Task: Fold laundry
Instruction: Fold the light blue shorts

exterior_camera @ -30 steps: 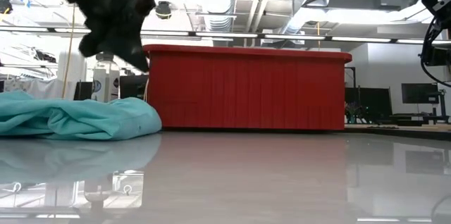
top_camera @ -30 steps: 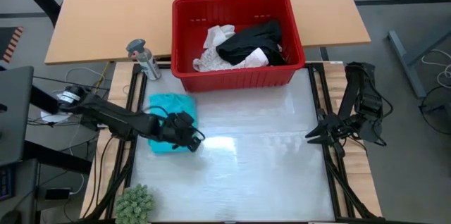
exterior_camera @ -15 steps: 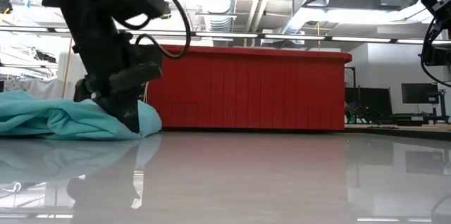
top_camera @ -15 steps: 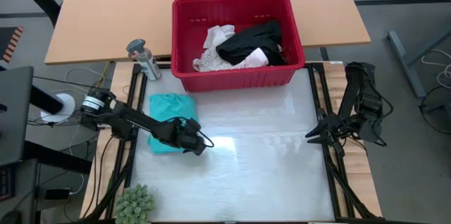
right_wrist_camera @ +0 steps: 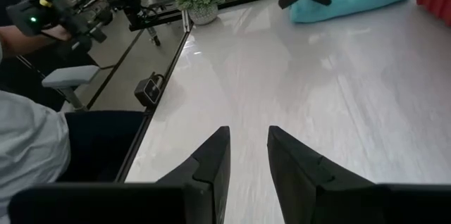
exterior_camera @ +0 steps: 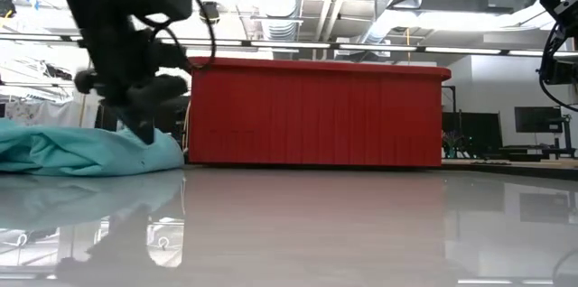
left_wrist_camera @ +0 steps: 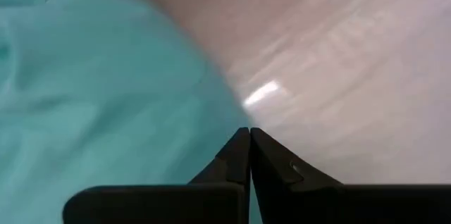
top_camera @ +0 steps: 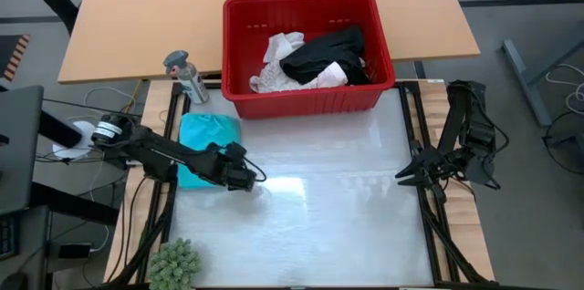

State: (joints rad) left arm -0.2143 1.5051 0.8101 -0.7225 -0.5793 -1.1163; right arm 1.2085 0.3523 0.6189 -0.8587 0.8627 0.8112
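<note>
Item: teal garment (top_camera: 208, 135), bundled at the table's left edge. Your left gripper (top_camera: 246, 179), fingers pressed together and empty, moves just above its edge. Step: shaping the fold. Next: reopen, take a hem. Right gripper (top_camera: 407, 175): parked, fingers apart.

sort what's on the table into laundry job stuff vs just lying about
Job:
teal garment, at the left gripper
black garment in the basket
white garments in the basket

Lying about:
red basket
green plant
grey bottle

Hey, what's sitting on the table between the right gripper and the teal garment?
Nothing: the high view shows bare glossy table from the right gripper across to the teal garment, where the left gripper moves above its edge.
</note>
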